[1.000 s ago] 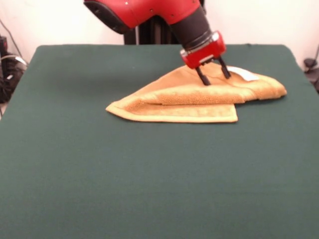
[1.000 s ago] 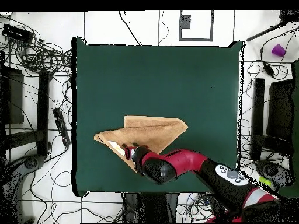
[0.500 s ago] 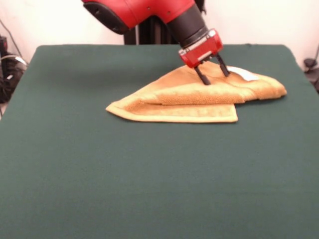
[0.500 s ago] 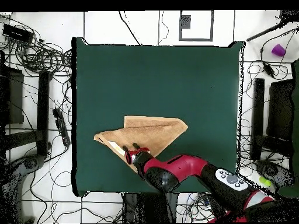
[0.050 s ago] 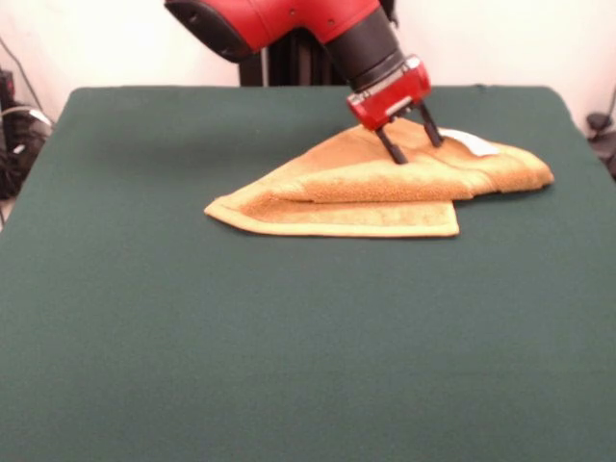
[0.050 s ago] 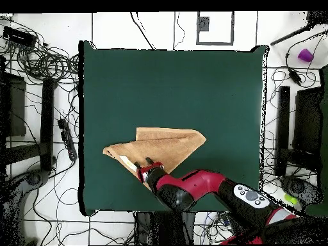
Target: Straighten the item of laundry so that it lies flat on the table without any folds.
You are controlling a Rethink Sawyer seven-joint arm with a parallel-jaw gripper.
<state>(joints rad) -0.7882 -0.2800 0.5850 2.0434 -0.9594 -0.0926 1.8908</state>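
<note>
Compared with half a second earlier, almost nothing has changed: the red and black arm has shifted only slightly, and the gripper (image 5: 416, 148) keeps the same tilt and the same place over the towel, while the towel itself has not moved. The gripper's two black fingers (image 5: 392, 148) stand spread apart with a clear gap between them, their tips down on or just above the cloth, and nothing is held between them. The mustard-yellow towel (image 5: 366, 188) lies directly under and around the gripper, folded over on itself into a rough triangle with a visible fold ridge running across it. In the front view, most of the towel spreads out to the left of and nearer than the fingers, ending in a point well to the gripper's left. A small white tag (image 5: 474, 144) lies just to the right of the fingers. The dark green table (image 5: 192, 337) extends well beyond the towel on all sides.
</note>
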